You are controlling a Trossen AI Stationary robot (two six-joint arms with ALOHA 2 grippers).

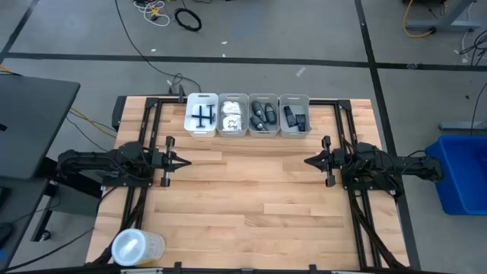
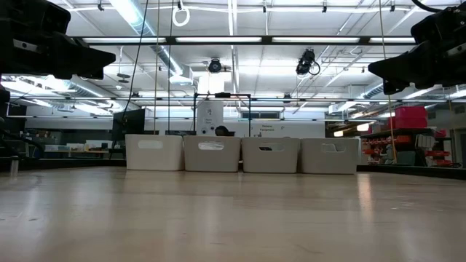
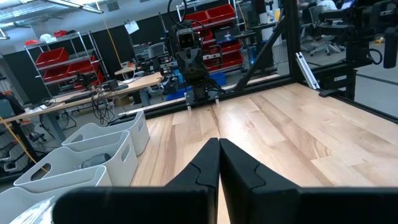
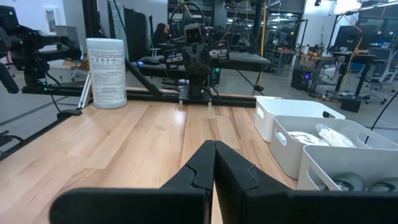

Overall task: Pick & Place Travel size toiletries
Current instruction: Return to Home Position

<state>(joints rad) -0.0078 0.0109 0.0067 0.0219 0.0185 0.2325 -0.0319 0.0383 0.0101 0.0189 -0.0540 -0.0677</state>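
Observation:
Four white bins stand in a row at the table's far edge. The first holds dark blue T-shaped razors. The second holds white crinkly packets. The third and fourth hold small dark containers. My left gripper hovers shut over the table's left side, pointing level toward the right. My right gripper hovers shut over the right side, facing it. Both are nearer than the bins and hold nothing.
A large white round lidded tub stands at the table's near left corner. Bare wooden tabletop lies between the two grippers and toward the near edge. Black frame rails run along the table's sides behind each arm.

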